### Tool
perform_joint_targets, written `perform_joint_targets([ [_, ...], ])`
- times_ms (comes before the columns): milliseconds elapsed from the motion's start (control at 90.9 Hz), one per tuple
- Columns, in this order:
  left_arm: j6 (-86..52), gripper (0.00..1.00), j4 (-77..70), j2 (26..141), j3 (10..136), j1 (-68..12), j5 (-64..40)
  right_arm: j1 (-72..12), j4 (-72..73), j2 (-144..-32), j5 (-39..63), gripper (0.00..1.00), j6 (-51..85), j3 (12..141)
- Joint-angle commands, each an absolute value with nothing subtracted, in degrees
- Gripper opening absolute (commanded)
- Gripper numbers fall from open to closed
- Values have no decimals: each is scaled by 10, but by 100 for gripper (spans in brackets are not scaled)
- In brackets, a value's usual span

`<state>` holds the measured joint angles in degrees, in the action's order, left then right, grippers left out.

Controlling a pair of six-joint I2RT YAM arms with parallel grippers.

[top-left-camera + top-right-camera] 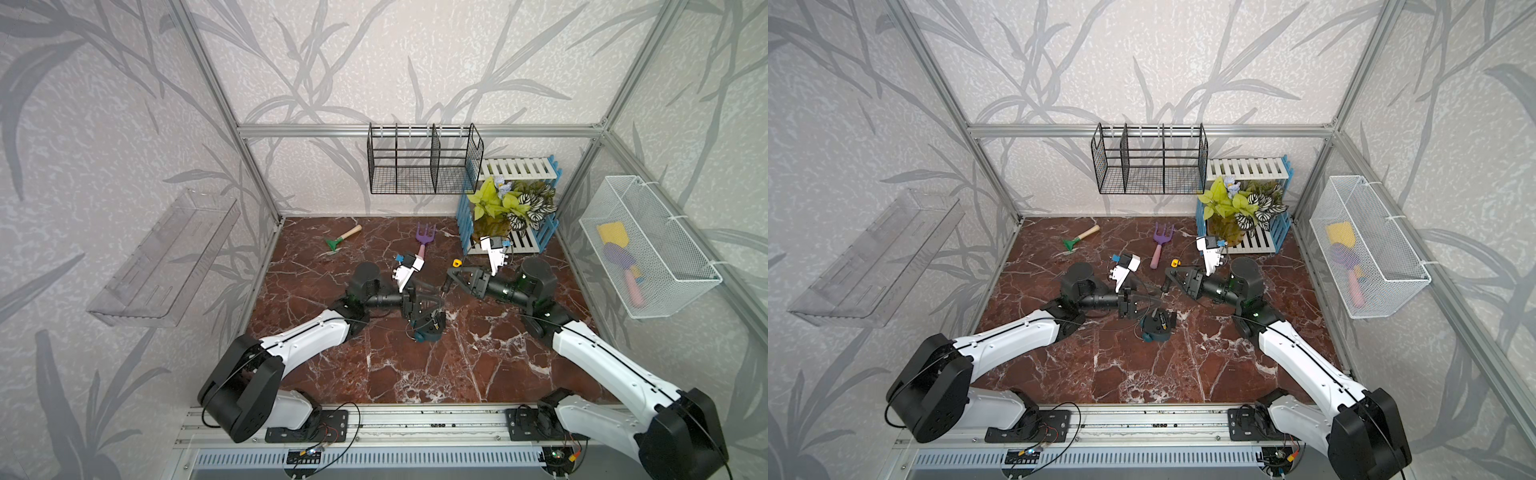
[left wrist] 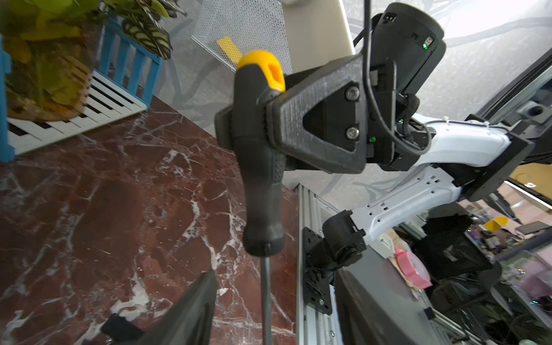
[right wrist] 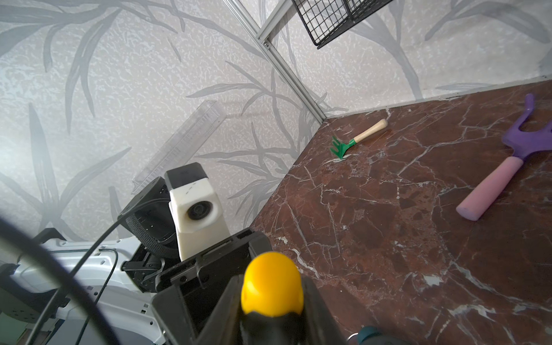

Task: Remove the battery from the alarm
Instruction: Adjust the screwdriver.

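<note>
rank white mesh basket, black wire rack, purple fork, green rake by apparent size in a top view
1. white mesh basket, largest, though it hangs nearer the camera
2. black wire rack
3. purple fork and green rake look about alike; not ranked

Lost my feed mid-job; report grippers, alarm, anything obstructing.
Right gripper shut on screwdriver handle. Left gripper at the alarm, jaws unclear. Battery too small to make out. No obstruction seen near alarm.
</note>
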<state>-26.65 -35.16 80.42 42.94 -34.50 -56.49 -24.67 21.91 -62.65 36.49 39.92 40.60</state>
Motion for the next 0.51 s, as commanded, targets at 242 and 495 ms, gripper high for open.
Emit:
perform_joint_targets([
  [242,-241,29,-327,839,474,-354,-638,-262,230,-603,347,0,378,427],
  [495,-216,0,-303,856,496,-353,-663,-262,214,-600,350,7,373,430],
])
